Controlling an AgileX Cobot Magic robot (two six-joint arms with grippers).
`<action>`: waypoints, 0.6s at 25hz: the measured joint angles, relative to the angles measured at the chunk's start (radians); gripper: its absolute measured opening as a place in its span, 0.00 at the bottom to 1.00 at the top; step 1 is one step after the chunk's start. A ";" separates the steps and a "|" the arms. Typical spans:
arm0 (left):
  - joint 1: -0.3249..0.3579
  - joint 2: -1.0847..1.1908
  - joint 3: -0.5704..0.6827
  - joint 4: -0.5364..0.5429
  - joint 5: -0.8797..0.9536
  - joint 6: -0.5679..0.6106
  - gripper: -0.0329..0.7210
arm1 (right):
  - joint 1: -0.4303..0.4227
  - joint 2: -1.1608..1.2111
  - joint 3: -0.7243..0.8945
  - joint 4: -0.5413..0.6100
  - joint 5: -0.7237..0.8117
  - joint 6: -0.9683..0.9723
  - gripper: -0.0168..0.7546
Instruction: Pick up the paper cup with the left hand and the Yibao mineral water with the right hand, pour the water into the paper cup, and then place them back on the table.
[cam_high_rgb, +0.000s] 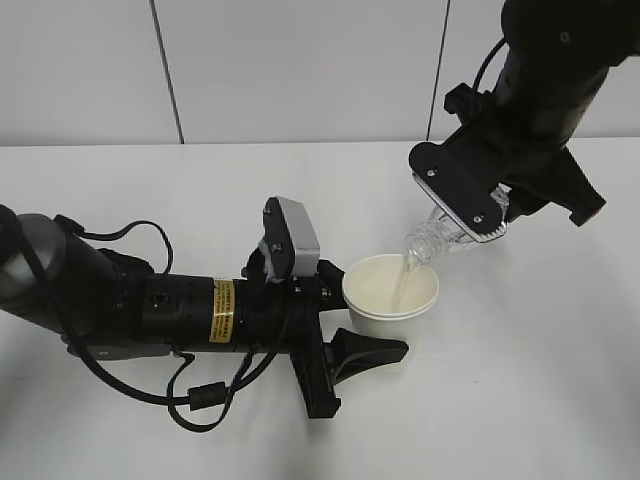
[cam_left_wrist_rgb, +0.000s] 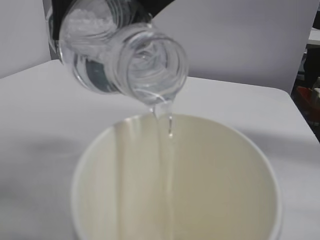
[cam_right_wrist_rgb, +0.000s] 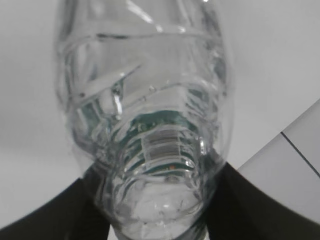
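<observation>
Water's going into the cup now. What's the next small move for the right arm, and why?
Probably hold the tilt steady a little longer. The Yibao mineral water is tipped neck-down over the paper cup, a thin stream of water falls inside the rim, and the bottle still holds plenty. The left hand holds the cup under it, so no shift looks needed; right it once the cup fills.

The bottle (cam_high_rgb: 432, 238) is mostly buried under the right gripper (cam_high_rgb: 470, 215) at 2 o'clock, and the cup (cam_left_wrist_rgb: 175, 180) gets chopped off at 6 o'clock in the left wrist view.
</observation>
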 joint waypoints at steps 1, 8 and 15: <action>0.000 0.000 0.000 0.000 0.000 0.000 0.58 | 0.000 0.000 0.000 0.000 -0.002 0.000 0.54; 0.000 0.000 0.000 0.000 0.000 -0.003 0.58 | 0.000 0.000 0.000 0.000 -0.006 0.000 0.54; 0.000 0.000 0.000 0.001 0.000 -0.004 0.58 | 0.000 0.000 0.000 0.000 -0.014 0.000 0.54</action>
